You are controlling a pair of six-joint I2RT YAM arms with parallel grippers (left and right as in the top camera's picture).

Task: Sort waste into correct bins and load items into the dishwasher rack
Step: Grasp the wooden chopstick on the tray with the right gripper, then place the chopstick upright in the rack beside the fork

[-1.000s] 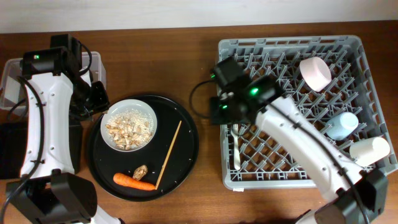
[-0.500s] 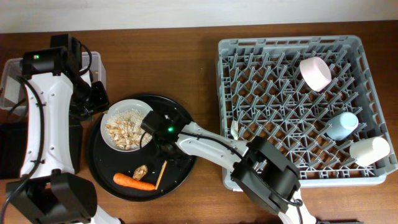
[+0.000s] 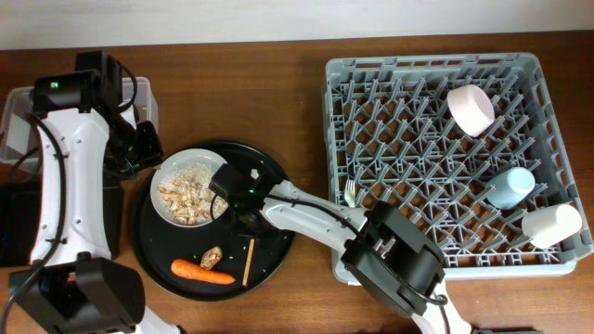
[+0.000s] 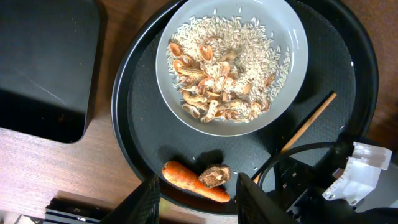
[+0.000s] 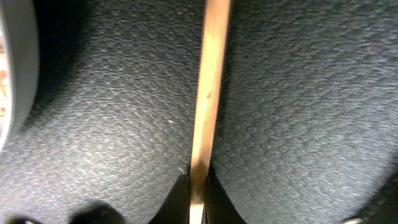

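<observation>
My right gripper (image 3: pixel 243 223) is down on the round black tray (image 3: pixel 276 190), shut on a thin wooden stick (image 5: pixel 209 87) whose free end (image 3: pixel 248 262) points toward the tray's front. A white shallow bowl (image 3: pixel 192 187) of beige food scraps (image 4: pixel 227 74) sits on the tray. An orange carrot (image 3: pixel 201 271) and a small brown lump (image 3: pixel 211 255) lie near its front rim. My left gripper (image 4: pixel 199 200) hangs open by the tray's left edge, holding nothing. The grey dishwasher rack (image 3: pixel 427 65) holds a white fork (image 3: pixel 352 209).
In the rack lie a small white bowl (image 3: pixel 471 109), a light blue cup (image 3: pixel 510 187) and a cream-white cup (image 3: pixel 550 224). A clear tub (image 3: pixel 14 121) and a shallow black tray (image 3: pixel 14 223) stand at the far left, partly under my left arm.
My right arm swung from the rack over to the round tray and shut on the wooden stick. The stick now lies more upright. The left arm has not moved.
</observation>
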